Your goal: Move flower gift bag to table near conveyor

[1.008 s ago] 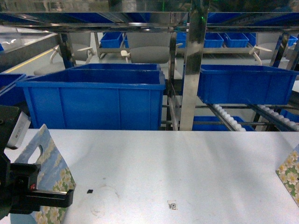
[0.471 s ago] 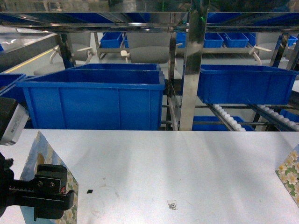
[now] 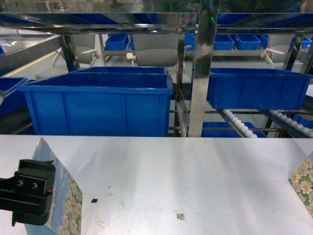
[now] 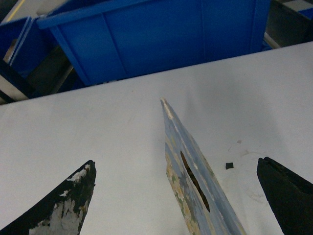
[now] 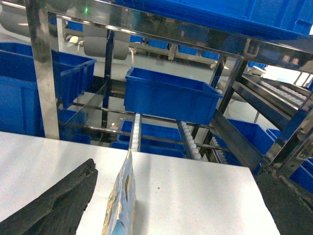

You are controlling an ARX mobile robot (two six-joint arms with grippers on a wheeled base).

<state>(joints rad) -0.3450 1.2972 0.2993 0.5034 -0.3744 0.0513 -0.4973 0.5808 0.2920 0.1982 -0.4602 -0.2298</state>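
Observation:
A flower gift bag (image 3: 66, 188) with a blue sky and white blossom print stands upright on the pale table (image 3: 195, 166) at its left. In the left wrist view this bag (image 4: 193, 169) is seen edge-on between the wide-apart fingers (image 4: 68, 203) of my left gripper (image 4: 176, 162), touching neither; the gripper is open. A second flower bag (image 3: 303, 183) stands at the table's right edge. It (image 5: 122, 200) rises just inside the left finger of my open right gripper (image 5: 177, 169). The conveyor (image 3: 239, 125) with white rollers runs behind the table.
Large blue bins (image 3: 98, 100) sit on the steel racking right behind the table's far edge, with another (image 3: 257, 85) at the right. A shiny steel post (image 3: 200, 73) stands at the middle. A small dark speck (image 3: 94, 200) and a code sticker (image 3: 180, 214) lie on the table.
My left arm has shifted to the left edge of the head view, and its wrist body has left the frame. The left bag stays standing where it was.

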